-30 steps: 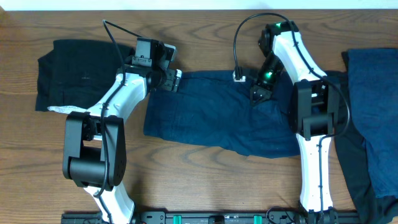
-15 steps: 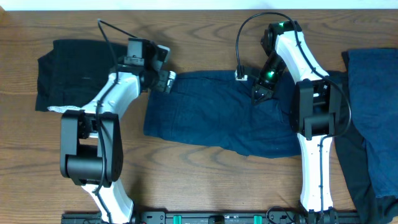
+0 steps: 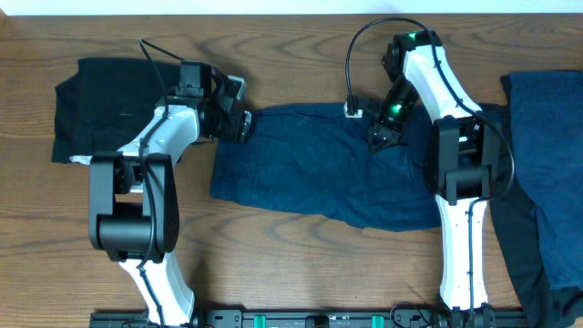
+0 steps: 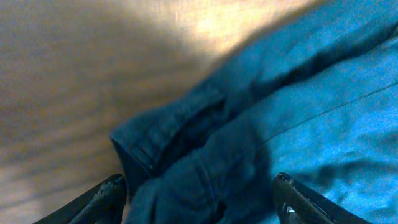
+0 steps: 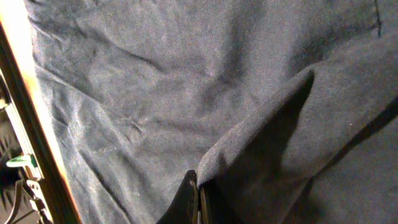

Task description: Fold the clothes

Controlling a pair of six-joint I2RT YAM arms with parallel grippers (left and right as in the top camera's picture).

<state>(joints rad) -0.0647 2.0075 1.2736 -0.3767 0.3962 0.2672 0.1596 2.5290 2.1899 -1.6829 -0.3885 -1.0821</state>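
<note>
Three lots of clothes show from overhead, and by my reading only one is done. The navy garment (image 3: pixel 310 173) in hand lies spread flat across the middle of the frame in two layers, its lower edge slanting down to the right. One lengthwise fold has been made in it already. The black garment (image 3: pixel 109 100) in the upper left sits as a compact rectangle with a white tag (image 3: pixel 80 160) at its lower left corner, and I take it as already folded. Along the right edge of the frame a heap (image 3: pixel 547 164) of navy cloth over black cloth lies loose and unfolded. How many pieces it holds I cannot tell.

The right gripper (image 3: pixel 376 139) is well inside the navy garment, below its upper edge, right of centre. Its jaws are closed tight on a raised ridge of the cloth, as the right wrist view shows plainly. The left gripper (image 3: pixel 244 123) is at the garment's upper left corner with its jaws spread wide. In the left wrist view its fingers (image 4: pixel 107 194) stand either side of the hemmed corner and have not closed on it, though blur hides whether they touch it.

So the work seems to be partway through the second piece. The left corner needs taking, then comes the next fold, then the heap. All of it lies on a wooden table (image 3: pixel 301 273).
</note>
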